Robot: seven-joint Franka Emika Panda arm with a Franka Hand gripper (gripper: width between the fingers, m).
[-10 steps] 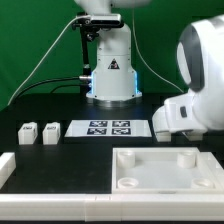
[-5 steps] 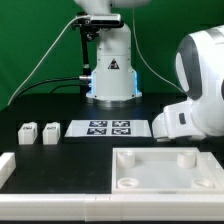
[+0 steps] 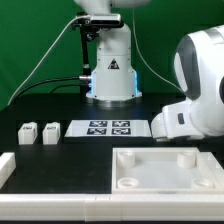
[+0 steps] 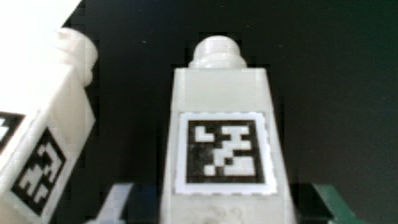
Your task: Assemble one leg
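The pincer [image 4: 226, 208] is closed, one finger at each side of a tagged leg [image 4: 222, 110]; a second leg [image 4: 54, 120] lies beside it on the desk [image 4: 338, 60].

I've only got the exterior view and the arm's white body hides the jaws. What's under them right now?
Observer: A leg fills the middle of the wrist view, with its tag facing the camera.
Operator: Are the jaws clamped on it?
Observer: Yes. Dark edges of the jaws show, one on each side of the leg's near end.
Operator: Anything next to it?
Observer: A second leg sits beside it, with a dark gap between the two, so they are not touching.
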